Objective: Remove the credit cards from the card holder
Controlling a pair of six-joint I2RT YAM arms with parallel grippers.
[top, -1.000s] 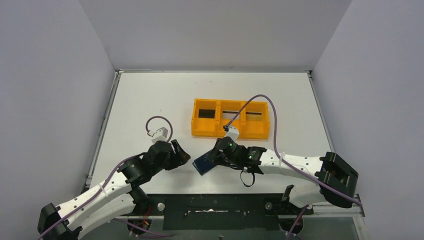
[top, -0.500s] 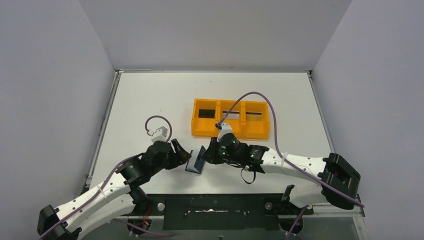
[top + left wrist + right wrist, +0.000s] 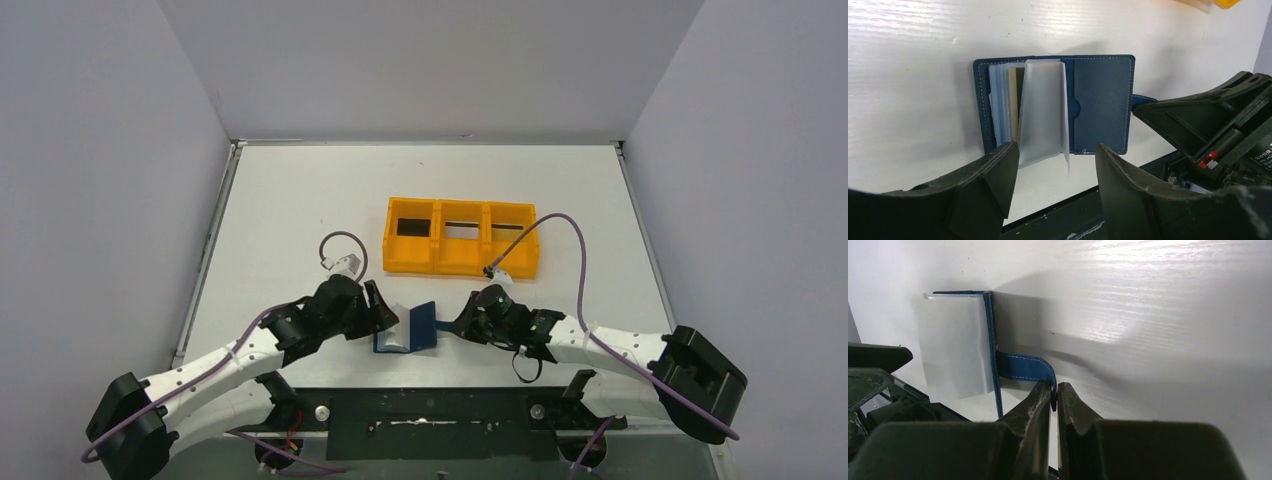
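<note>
The navy card holder [image 3: 424, 324] lies open with its right cover tilted up, near the table's front edge. In the left wrist view its right half [image 3: 1100, 100] is bare blue, and a clear plastic sleeve [image 3: 1043, 112] stands up from the fold. Credit cards [image 3: 1012, 97] sit in the sleeves on the left half; only a pale beige edge shows. My left gripper [image 3: 1055, 152] is open, just short of the holder's near edge, with nothing between its fingers. My right gripper [image 3: 1054, 390] is shut on the holder's closure tab [image 3: 1023, 367] at the right side.
An orange three-compartment tray [image 3: 460, 262] stands behind the card holder, mid-table. The dark front rail [image 3: 430, 410] runs just in front of the holder. The two arms face each other closely across the holder.
The right gripper has drawn the tab rightward, and the holder went from hanging tilted to lying open on the table. The left arm has moved right, up to the holder.
</note>
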